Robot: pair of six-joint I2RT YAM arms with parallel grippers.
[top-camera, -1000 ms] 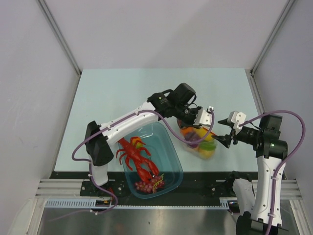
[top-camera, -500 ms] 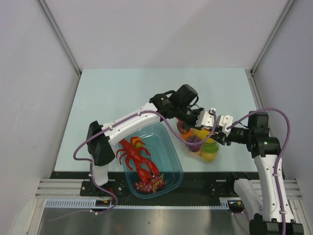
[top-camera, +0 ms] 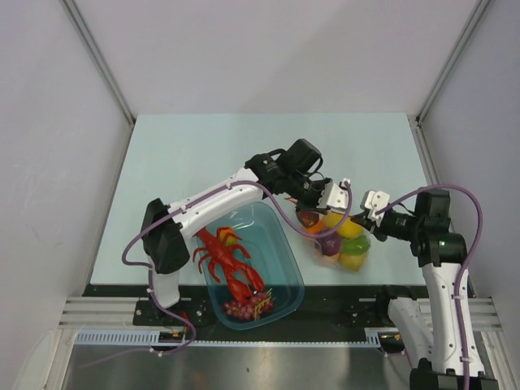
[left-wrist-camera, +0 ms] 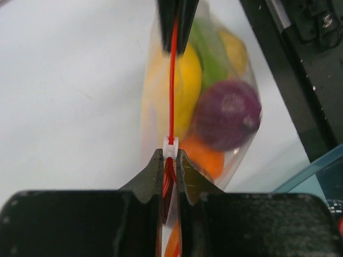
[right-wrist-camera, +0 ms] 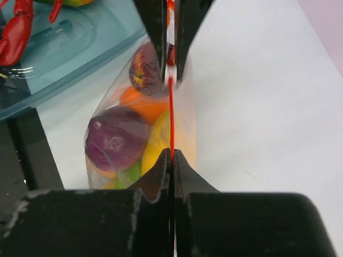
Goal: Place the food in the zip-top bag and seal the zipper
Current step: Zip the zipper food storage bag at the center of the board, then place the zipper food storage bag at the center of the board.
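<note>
The clear zip-top bag [top-camera: 340,242] hangs between both grippers, above the table. Inside it is the food: a purple piece [left-wrist-camera: 228,115], a yellow fruit [left-wrist-camera: 185,80], an orange [left-wrist-camera: 206,158] and a green leaf [left-wrist-camera: 209,45]. The red zipper [left-wrist-camera: 172,80] runs taut from one gripper to the other. My left gripper [left-wrist-camera: 170,155] is shut on the zipper just behind its white slider [left-wrist-camera: 170,144]. My right gripper [right-wrist-camera: 171,154] is shut on the zipper's [right-wrist-camera: 171,112] other end. In the top view the left gripper [top-camera: 329,199] and right gripper [top-camera: 370,208] flank the bag's mouth.
A translucent blue tub [top-camera: 288,252] lies near the left arm, holding a red toy lobster [top-camera: 231,260] and a bunch of small purple grapes [top-camera: 242,309]. The table's dark front edge [top-camera: 349,288] lies just below the bag.
My right gripper has moved left to the bag and shut on the zipper's free end. The left gripper has kept its hold; the bag has shifted slightly.
</note>
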